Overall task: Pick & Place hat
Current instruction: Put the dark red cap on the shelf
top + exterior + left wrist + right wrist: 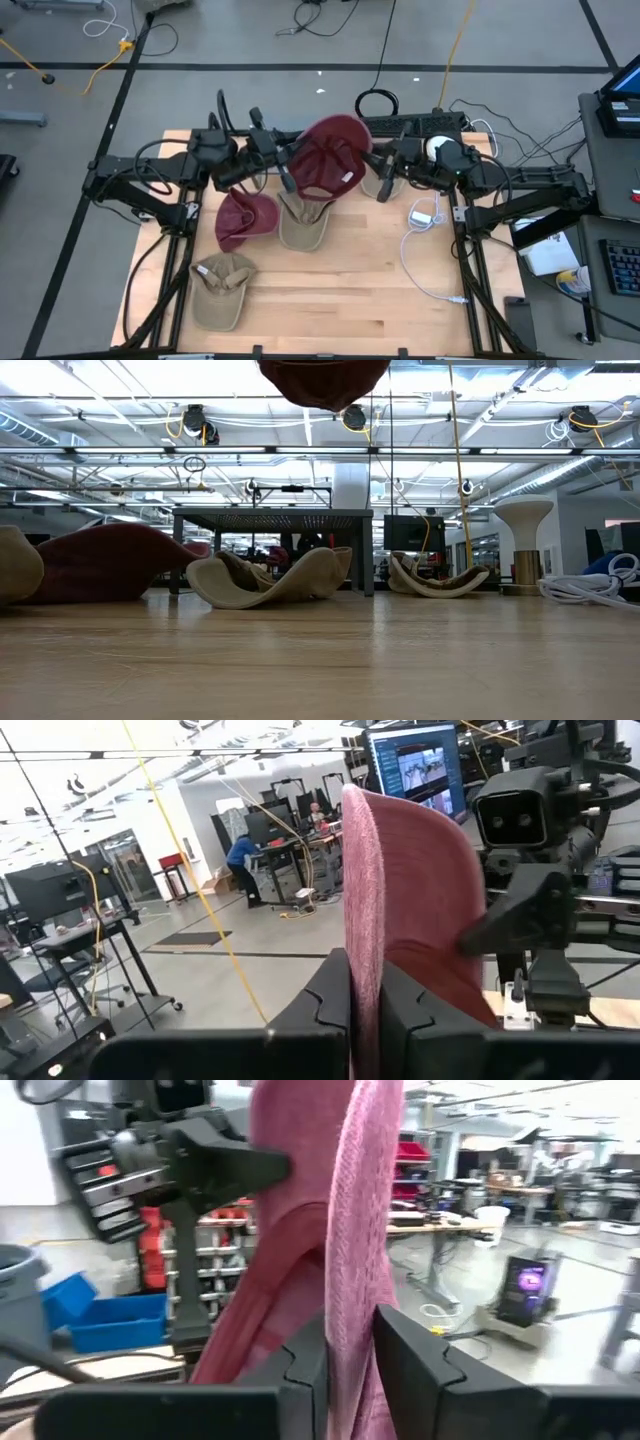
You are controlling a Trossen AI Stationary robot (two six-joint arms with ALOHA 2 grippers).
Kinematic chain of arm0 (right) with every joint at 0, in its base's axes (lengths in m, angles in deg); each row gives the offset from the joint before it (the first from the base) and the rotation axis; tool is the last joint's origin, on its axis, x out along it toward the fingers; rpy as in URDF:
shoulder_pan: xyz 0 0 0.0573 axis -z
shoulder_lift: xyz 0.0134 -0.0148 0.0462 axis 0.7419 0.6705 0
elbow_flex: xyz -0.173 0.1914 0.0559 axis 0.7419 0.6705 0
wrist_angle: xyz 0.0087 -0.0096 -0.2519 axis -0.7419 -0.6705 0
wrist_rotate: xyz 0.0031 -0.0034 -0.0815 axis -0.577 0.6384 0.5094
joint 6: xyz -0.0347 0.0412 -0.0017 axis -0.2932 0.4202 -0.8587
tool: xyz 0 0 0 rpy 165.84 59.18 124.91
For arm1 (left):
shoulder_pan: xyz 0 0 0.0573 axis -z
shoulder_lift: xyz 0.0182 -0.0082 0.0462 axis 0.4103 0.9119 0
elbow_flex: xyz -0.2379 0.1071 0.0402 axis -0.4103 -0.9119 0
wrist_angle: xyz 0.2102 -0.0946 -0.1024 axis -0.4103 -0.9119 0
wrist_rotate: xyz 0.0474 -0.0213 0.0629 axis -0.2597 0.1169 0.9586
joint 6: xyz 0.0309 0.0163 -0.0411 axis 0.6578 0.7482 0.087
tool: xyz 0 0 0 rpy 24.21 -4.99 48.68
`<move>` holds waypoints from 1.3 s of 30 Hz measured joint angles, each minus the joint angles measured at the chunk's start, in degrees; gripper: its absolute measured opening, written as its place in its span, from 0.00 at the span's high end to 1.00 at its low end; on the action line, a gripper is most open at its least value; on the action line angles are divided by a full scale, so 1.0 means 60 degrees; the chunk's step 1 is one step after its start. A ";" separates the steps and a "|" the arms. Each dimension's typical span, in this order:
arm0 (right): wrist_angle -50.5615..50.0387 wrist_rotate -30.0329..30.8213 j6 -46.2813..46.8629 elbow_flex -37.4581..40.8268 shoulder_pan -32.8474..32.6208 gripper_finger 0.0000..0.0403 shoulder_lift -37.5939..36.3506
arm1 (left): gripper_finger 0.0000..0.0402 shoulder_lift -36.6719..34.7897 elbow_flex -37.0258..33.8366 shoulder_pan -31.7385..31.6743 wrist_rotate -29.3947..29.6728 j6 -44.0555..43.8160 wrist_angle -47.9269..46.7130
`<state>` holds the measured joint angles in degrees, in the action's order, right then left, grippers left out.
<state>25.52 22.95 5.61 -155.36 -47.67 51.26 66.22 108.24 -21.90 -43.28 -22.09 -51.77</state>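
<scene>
A maroon hat (330, 155) hangs high above the table's far middle, between my two grippers; the low view shows only its underside (322, 380). My left gripper (365, 1010) is shut on its left edge, and my right gripper (350, 1360) is opening on its right side. On the wood lie a second maroon hat (245, 215), a tan hat (305, 222) beside it, another tan hat (222, 288) nearer the front, and one more tan hat (435, 575) under the right arm. My left gripper pinches the held hat's smooth maroon edge (362, 950) between its two fingers, coming in level from the table's left. The hat is upside down, its open side up, lifted clear of the table. My right gripper has the hat's woven cloth (352, 1295) between its two fingers, level from the table's right. The cloth fills the gap between them.
A white cable (425, 215) and its plug lie on the table's right part, with a white spool (437, 147) at the far right corner. The near middle and right of the wooden top (340, 300) are bare.
</scene>
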 joint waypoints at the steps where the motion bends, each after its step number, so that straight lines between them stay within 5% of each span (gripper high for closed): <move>1: 0.0001 -0.0119 0.0002 0.0000 -0.0003 0.81 -0.0004 | 0.97 0.0004 0.0000 0.0004 0.0033 0.0006 0.0051; 6: 0.0003 -0.0136 -0.0051 -0.0003 -0.0132 0.79 -0.0043 | 0.98 0.0011 -0.0011 0.0008 0.0141 0.0025 0.0257; 14: -0.0059 0.1708 -0.0520 0.0004 -0.0571 0.78 -0.0421 | 0.98 0.0011 -0.0011 0.0008 0.0625 0.0468 0.0846; 24: -0.0340 0.1836 -0.0382 0.0004 -0.1001 0.78 -0.1030 | 0.98 -0.0430 -0.0011 0.0008 0.0619 0.0757 0.0802; 28: -0.0838 0.1836 0.0220 0.0001 -0.1063 0.78 -0.1191 | 0.98 -0.0791 -0.0008 0.0001 -0.0010 0.0770 0.0671; 39: -0.2658 0.1374 0.2288 0.0001 -0.1056 0.78 -0.1231 | 0.98 -0.1405 0.0003 0.0008 -0.4007 0.1318 0.0919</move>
<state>9.57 31.19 19.34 -155.35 -54.00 43.87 57.79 108.26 -21.85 -67.33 -14.18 -46.26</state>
